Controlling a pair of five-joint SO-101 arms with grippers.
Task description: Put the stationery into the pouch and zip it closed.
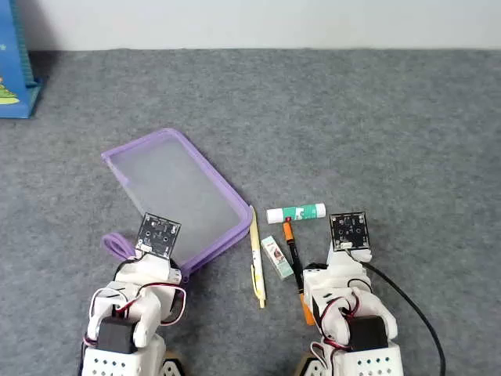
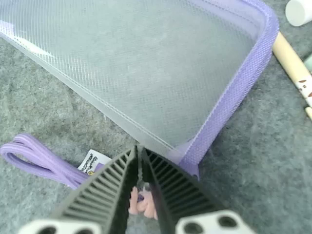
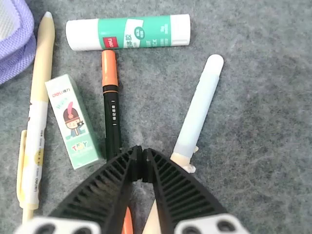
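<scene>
The pouch [image 1: 174, 192] is translucent with a purple zip edge and lies flat at the centre left, its purple loop [image 1: 117, 245] at the near end. Right of it lie a yellow pen [image 1: 256, 257], a small green box [image 1: 276, 258], an orange-black pen [image 1: 292, 249] and a glue stick [image 1: 296, 212]. The right wrist view adds a pale blue pen [image 3: 197, 114]. My left gripper [image 2: 139, 152] is shut, just short of the pouch's near corner [image 2: 195, 151]; a small pink thing [image 2: 141, 202] shows under its fingers. My right gripper [image 3: 141, 153] is shut over the orange-black pen's [image 3: 111, 105] rear end.
Both arms [image 1: 133, 301] [image 1: 344, 301] sit at the near edge of the grey felt surface [image 1: 376, 125]. A blue box [image 1: 16, 66] stands at the back left. A white tag [image 2: 92, 163] lies beside the loop [image 2: 34, 158].
</scene>
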